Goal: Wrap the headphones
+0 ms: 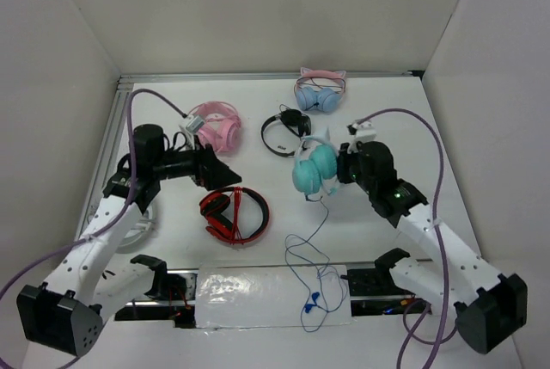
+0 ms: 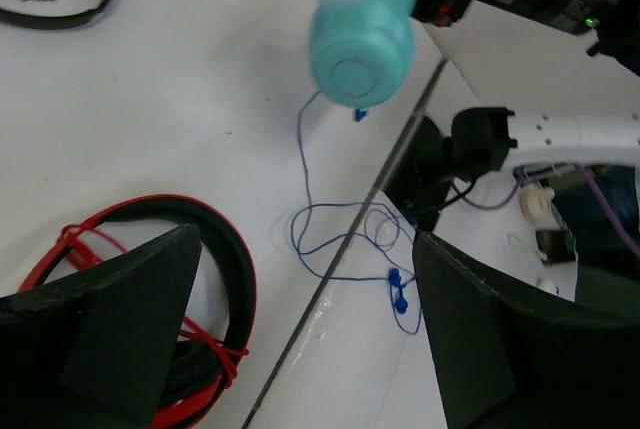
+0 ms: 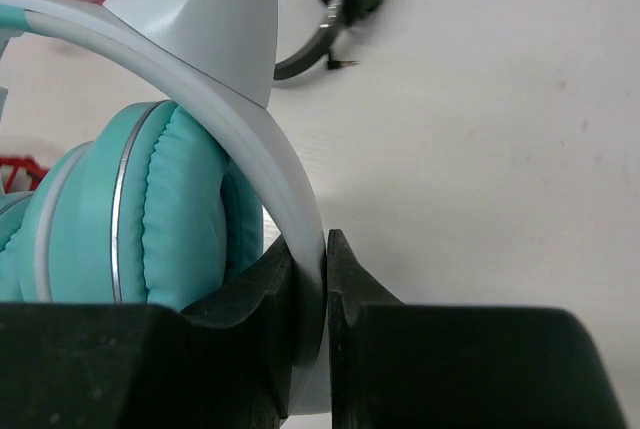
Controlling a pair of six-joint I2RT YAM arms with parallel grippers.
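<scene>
Where your headphones sat: the headphones (image 1: 314, 169) were right of the table's (image 1: 391, 115) centre, at the tip of your right arm; the mint cups hung on the left side of the fingers, and whether they were clear of the surface you could not tell
Right gripper: your right gripper (image 3: 325, 279) was clenched on the white headband, the band pinched between both fingers just below a cat ear
Left gripper: your left gripper (image 1: 225, 175) was released, jaws spread wide and holding nothing, above the red headphones (image 1: 234, 214) and well apart from the mint pair
Cable: the thin blue cable (image 1: 314, 257) left the lower cup and ran toward the near edge; it lay in loose loops between the two arm bases, with its blue plug (image 1: 309, 304) at the far end of the run
Key relation: from your left wrist view the cable (image 2: 330, 239) lay ahead of the open fingers and the cup (image 2: 360, 34) beyond it; the cable's long axis ran from cup to near edge
Nearer arm: the loops lay closer to your right arm's base, yet that hand was taken; by my reading the free left was the one to gather the cable
Writing: a pale mark showed on the black headphones (image 1: 284, 132), too small to read; no other brand or label was legible
</scene>
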